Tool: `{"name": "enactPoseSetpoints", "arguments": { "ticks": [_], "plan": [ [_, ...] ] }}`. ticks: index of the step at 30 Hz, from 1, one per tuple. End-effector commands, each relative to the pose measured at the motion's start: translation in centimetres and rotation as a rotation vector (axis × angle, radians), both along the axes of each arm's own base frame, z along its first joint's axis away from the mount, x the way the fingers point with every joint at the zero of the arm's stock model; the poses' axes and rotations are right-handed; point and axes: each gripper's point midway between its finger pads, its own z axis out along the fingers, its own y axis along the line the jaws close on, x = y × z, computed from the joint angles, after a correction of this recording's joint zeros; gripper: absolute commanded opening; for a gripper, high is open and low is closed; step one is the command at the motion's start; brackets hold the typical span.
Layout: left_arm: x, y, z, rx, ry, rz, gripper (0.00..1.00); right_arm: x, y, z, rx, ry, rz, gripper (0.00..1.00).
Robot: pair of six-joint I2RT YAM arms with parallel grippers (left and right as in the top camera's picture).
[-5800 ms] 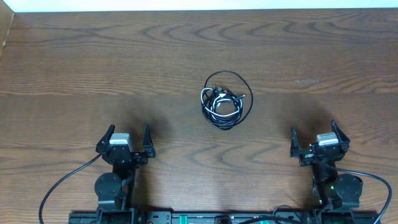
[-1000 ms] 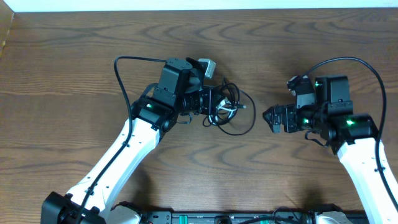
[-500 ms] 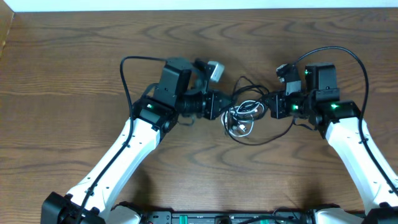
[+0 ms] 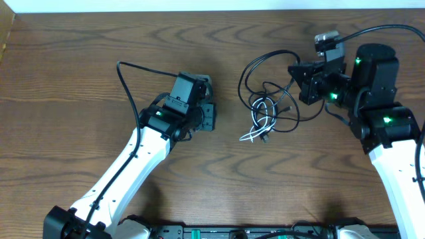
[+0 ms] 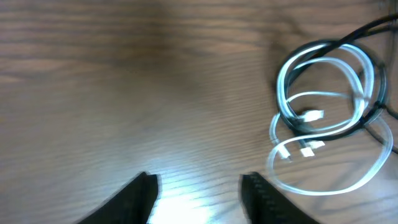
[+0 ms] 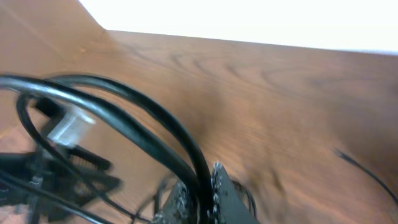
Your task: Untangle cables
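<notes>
Where the cables (image 4: 260, 121) sprawl, the wood-grain table (image 4: 99, 53) is dark brown.

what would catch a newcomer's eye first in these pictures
A knot of thin cables, black with one white, sits right of centre on the wooden table. The right arm reaches in from the right with its jaws shut on the cables at the knot's upper right edge. The left arm points at the knot from the left, jaws open and empty.

black, white cables (image 4: 264, 114) loosely tangled, loops sprawled right-centre
</notes>
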Motion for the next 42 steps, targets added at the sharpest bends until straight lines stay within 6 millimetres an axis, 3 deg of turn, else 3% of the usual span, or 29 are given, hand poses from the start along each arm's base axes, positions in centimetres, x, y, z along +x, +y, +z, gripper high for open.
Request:
{"name": "enactPoseSetpoints", "arguments": {
  "ticks": [1,3,4,6,10,13,15,16,25,26,28,30,32,33,35,37,38,40,42],
  "plan": [
    [-0.2,-2.6,0.0,-0.129,0.038,-0.075,0.57,-1.6,2.6,3.9,0.153,-0.063,0.158,0.02],
    [-0.1,-3.3,-0.2,-0.157,0.047,-0.095,0.64,-1.2,2.6,4.9,0.194,-0.071,0.14,0.01],
    [-0.1,-4.8,-0.2,-0.224,0.061,-0.142,0.79,-0.9,2.6,5.9,0.229,-0.088,0.13,0.02],
    [0.0,-6.6,0.0,-0.31,0.068,-0.203,0.85,-1.0,3.0,7.1,0.271,-0.109,0.149,0.02],
    [0.3,-8.1,-0.6,-0.376,0.089,-0.254,0.85,-1.4,3.6,9.3,0.333,-0.162,0.205,0.04],
    [-0.4,-9.9,0.4,-0.49,0.108,-0.345,0.84,-1.4,3.6,9.2,0.334,-0.157,0.198,0.04],
    [-0.4,-10.0,0.1,-0.489,0.112,-0.346,0.76,-1.4,3.6,9.3,0.342,-0.149,0.196,0.03],
    [-0.4,-10.0,0.0,-0.488,0.116,-0.345,0.62,-1.5,3.7,9.3,0.345,-0.147,0.204,0.02],
    [-1.9,-13.0,-0.8,-0.487,0.115,-0.429,0.61,-1.6,3.8,9.9,0.374,-0.146,0.207,0.01],
    [-2.0,-13.1,-0.7,-0.488,0.113,-0.433,0.58,-1.6,3.8,9.9,0.374,-0.146,0.207,0.01],
    [-1.9,-13.1,-0.7,-0.489,0.109,-0.434,0.26,-1.6,3.8,9.9,0.374,-0.145,0.208,0.01],
    [-1.7,-13.0,-0.8,-0.477,0.103,-0.424,0.08,-1.6,3.8,9.9,0.374,-0.145,0.208,0.01],
    [-1.2,-12.6,-1.2,-0.45,0.09,-0.398,0.08,-1.6,3.8,9.9,0.374,-0.144,0.207,0.01],
    [-0.9,-12.1,-1.3,-0.446,0.093,-0.383,0.07,-1.1,3.3,9.5,0.368,-0.133,0.172,0.01],
    [0.0,-9.7,-1.6,-0.419,0.113,-0.317,0.08,1.0,0.4,6.7,0.317,-0.049,-0.035,0.01],
    [1.7,-4.4,-1.5,-0.378,0.13,-0.168,0.06,2.9,-5.9,1.1,0.134,0.074,-0.384,0.01],
    [2.2,-2.7,-1.0,-0.374,0.121,-0.132,0.07,2.9,-7.9,-0.4,0.07,0.11,-0.48,0.01],
    [3.2,1.9,0.9,-0.374,0.072,-0.028,0.07,1.8,-14.3,-4.3,-0.109,0.222,-0.757,0.01],
    [4.2,6.7,4.0,-0.386,-0.026,0.09,0.07,0.8,-18.2,-5.8,-0.197,0.274,-0.895,0.01]
  ]
}}
